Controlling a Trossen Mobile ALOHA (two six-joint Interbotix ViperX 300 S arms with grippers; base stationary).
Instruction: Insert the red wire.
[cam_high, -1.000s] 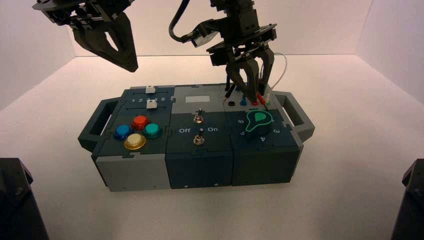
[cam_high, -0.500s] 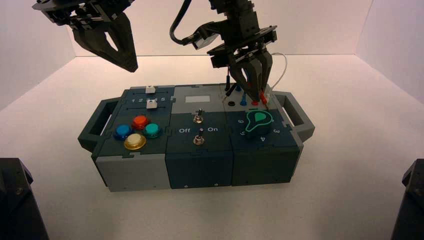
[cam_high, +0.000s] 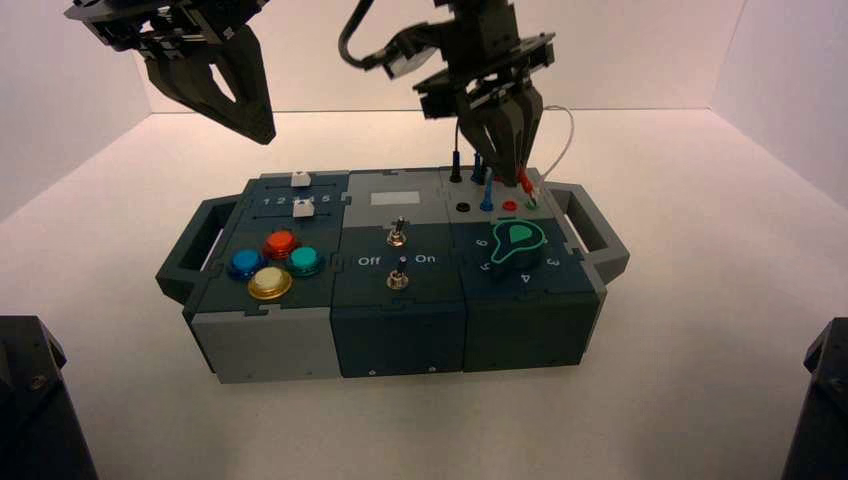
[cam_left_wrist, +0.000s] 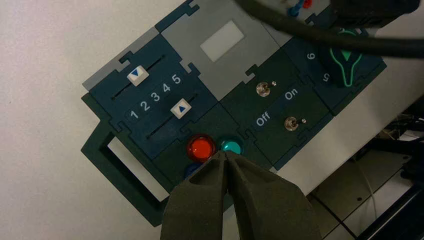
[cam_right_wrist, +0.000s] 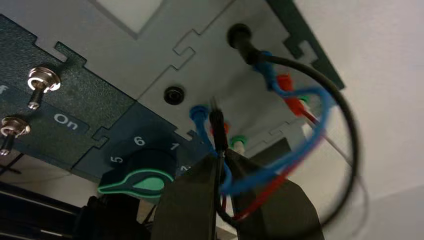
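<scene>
My right gripper (cam_high: 512, 168) hangs above the wire sockets at the back right of the box (cam_high: 400, 330). In the right wrist view it (cam_right_wrist: 220, 156) is shut on a slim plug (cam_right_wrist: 216, 125) that looks dark there, tip pointing at the box. The red wire (cam_right_wrist: 272, 187) loops from a red plug (cam_right_wrist: 286, 82) in the back row into the jaws. A red piece (cam_high: 523, 180) shows just under the fingertips. The front red socket (cam_high: 509, 206) lies below, with nothing in it. My left gripper (cam_high: 262, 130) is parked high over the back left, shut and empty (cam_left_wrist: 226, 155).
A blue wire (cam_right_wrist: 300, 145) and a black wire (cam_right_wrist: 350, 145) loop close round my right gripper. A white wire (cam_high: 560, 140) arcs behind it. The green knob (cam_high: 515, 243) sits just in front of the sockets. Two toggle switches (cam_high: 398, 233) and the coloured buttons (cam_high: 280, 243) lie farther left.
My right gripper has risen from the front red socket, still shut, and the red piece under its tips rose with it. The left arm has not moved.
</scene>
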